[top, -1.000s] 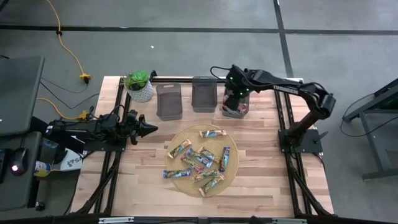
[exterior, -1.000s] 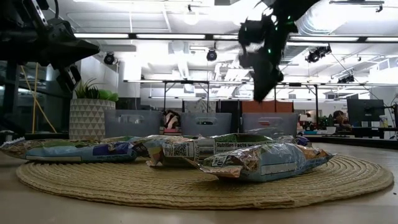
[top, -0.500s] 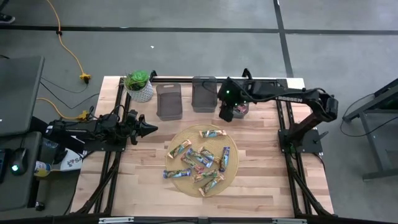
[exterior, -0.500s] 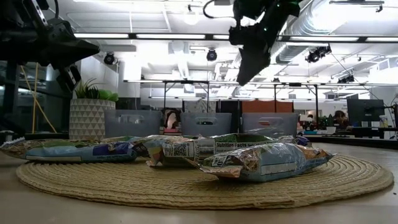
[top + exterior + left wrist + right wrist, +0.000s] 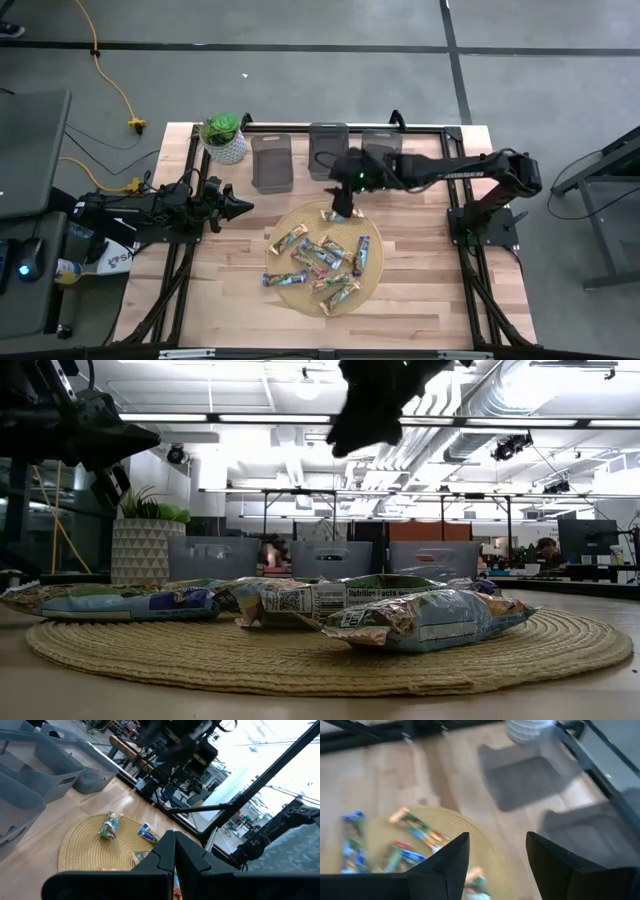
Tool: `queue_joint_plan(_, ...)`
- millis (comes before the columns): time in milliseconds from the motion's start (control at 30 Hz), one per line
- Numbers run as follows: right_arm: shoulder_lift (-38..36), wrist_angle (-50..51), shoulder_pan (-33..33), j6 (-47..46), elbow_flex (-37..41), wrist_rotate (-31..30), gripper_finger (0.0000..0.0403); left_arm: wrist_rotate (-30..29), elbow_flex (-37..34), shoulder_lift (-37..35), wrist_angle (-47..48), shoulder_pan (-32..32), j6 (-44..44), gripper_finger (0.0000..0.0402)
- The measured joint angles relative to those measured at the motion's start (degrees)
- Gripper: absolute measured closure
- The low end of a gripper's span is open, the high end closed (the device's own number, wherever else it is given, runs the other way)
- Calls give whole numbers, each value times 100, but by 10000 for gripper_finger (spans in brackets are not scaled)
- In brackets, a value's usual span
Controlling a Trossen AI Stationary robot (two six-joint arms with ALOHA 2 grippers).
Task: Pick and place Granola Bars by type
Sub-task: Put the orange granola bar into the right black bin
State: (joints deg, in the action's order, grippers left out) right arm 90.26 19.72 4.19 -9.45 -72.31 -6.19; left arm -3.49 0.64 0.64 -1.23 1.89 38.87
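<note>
Right gripper [image 5: 343, 207] hung part open and empty over the mat's [image 5: 288, 219] far edge, bars [image 5: 322, 257] strewn across the mat; left gripper [image 5: 240, 206] waited pinched shut, well left.

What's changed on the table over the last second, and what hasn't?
The right gripper swung from over the rightmost bin to the far edge of the woven mat, above the granola bars. Its fingers are open and empty; nothing was picked up or dropped. The left gripper stayed shut beside the mat, and the bars, bins and potted plant did not move.
</note>
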Motion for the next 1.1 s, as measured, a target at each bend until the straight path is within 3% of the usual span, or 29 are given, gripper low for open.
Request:
queue_joint_plan(367,675,-1505,-1146,-385,1,-176,221,1,0,1,2,0,0,401)
queue_joint_plan(500,943,-1375,-1507,-224,-413,-259,221,0,0,0,0,0,0,401)
queue_joint_plan(767,1912,817,-1931,109,-2706,-894,221,1,0,1,2,0,0,401)
queue_joint_plan(900,2589,2223,-1978,-711,-4008,-1284,221,0,0,2,0,0,0,401)
queue_joint_plan(1100,3557,3829,-1954,-2092,-5175,-1047,221,2,0,1,2,0,1,401)
